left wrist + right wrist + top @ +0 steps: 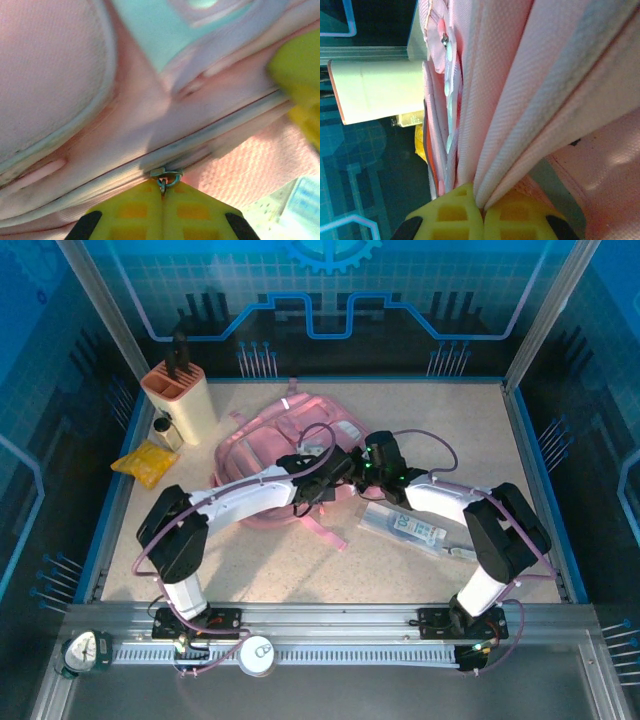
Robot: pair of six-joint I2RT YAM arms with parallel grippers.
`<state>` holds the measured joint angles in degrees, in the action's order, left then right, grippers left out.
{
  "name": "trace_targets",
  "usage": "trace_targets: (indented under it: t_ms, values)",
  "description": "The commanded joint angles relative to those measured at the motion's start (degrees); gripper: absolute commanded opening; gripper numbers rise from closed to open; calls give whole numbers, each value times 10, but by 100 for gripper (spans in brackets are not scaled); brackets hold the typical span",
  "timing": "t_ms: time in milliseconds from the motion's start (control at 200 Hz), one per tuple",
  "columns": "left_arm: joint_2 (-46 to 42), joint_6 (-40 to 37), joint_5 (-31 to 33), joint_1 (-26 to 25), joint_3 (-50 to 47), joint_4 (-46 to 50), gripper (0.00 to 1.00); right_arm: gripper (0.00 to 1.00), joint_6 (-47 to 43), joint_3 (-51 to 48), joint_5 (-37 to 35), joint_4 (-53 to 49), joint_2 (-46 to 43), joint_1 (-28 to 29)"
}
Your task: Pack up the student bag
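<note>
The soft, floppy bag (262, 445) likely needed bracing: the right gripper (481, 205) pinched its fabric folds while the left gripper (162, 194) clenched the zip pull (166, 175).

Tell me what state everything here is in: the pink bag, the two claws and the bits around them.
student bag: lying down, gripped at two spots.
left gripper: shut on the zipper pull.
right gripper: shut on a fold of the student bag.
pen holder: standing upright.
yellow packet: lying flat.
clear pouch: lying flat beside the bag.
</note>
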<state>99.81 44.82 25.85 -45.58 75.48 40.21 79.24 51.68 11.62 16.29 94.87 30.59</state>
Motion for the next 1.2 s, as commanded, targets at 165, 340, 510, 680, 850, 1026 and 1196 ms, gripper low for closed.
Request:
trace_targets:
  t_ms: [165, 340, 510, 680, 850, 1026, 1196]
  values:
    - [-30, -23, -47, 26, -67, 30, 3, 0, -30, 1, 1, 28, -10, -14]
    - [-4, -23, -74, 26, -71, -41, 14, 0, -22, 2, 9, 41, 1, -1]
    - [18, -18, -61, 27, -75, -76, 24, 0, -22, -1, 9, 44, -2, 7]
    - [24, -11, -27, 30, -76, -82, 21, 0, -19, -4, 8, 57, 1, 9]
    - [-6, -8, -20, 30, -99, -109, 12, 0, -17, -6, 5, 65, 10, 10]
    - [-33, 4, 0, 30, -108, -77, 4, 0, -24, -4, 6, 62, 11, 6]
    - [-70, -16, -8, 36, -121, -32, 0, 0, -55, -2, -4, 35, 0, -3]
